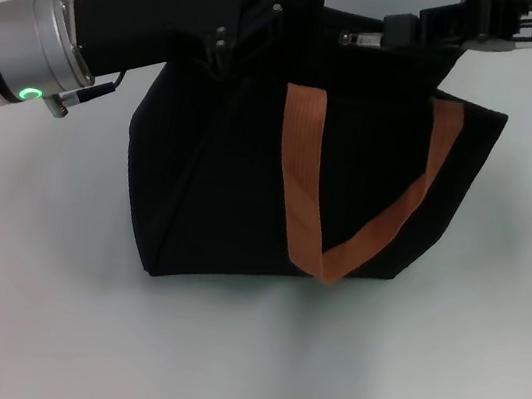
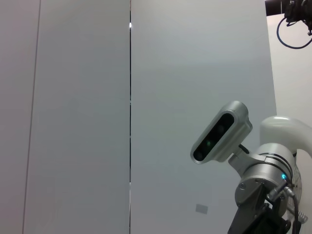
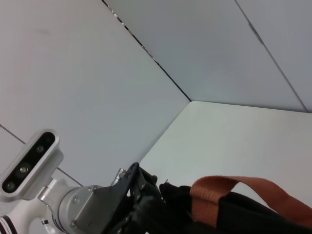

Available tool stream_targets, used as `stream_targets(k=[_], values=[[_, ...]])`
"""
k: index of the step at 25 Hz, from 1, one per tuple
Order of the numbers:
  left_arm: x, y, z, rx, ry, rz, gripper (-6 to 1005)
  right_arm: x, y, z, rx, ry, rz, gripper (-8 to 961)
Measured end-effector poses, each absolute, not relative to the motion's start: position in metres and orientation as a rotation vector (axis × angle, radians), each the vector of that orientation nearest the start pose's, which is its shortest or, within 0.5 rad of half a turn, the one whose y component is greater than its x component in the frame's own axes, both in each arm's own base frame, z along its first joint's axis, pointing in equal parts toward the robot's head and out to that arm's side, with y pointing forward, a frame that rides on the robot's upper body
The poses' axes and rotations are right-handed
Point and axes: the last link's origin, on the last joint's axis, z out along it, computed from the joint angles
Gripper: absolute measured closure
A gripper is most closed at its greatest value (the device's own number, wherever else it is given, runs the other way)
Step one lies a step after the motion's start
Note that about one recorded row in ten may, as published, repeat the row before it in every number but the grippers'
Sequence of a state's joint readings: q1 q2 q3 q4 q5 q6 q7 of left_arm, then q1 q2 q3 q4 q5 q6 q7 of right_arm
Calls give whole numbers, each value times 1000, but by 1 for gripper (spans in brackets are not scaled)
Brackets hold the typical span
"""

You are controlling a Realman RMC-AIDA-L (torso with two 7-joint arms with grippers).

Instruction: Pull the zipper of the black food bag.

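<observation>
The black food bag stands in the middle of the white table, one orange-brown strap hanging down its front. My left gripper is at the bag's top left corner, shut on the fabric, which is drawn up toward it. It also shows in the right wrist view against the bag and a strap. My right gripper reaches in from the upper right, its thin tips closed over the bag's top edge on a small silver piece, the zipper. The zip track is hidden.
The white table spreads around the bag on all sides. A grey panelled wall stands behind the table. My right wrist camera shows in the left wrist view, which shows nothing of the bag.
</observation>
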State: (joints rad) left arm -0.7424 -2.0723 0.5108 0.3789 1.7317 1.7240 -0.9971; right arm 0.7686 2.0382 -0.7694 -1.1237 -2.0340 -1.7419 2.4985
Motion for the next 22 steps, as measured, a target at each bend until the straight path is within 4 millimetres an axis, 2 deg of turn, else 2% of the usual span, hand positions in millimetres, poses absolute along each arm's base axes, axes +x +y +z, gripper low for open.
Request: stream_targets(k=[22], values=[[-175, 359, 6, -2517, -93, -1325, 964, 119, 393, 63, -2763, 1326, 653, 954]])
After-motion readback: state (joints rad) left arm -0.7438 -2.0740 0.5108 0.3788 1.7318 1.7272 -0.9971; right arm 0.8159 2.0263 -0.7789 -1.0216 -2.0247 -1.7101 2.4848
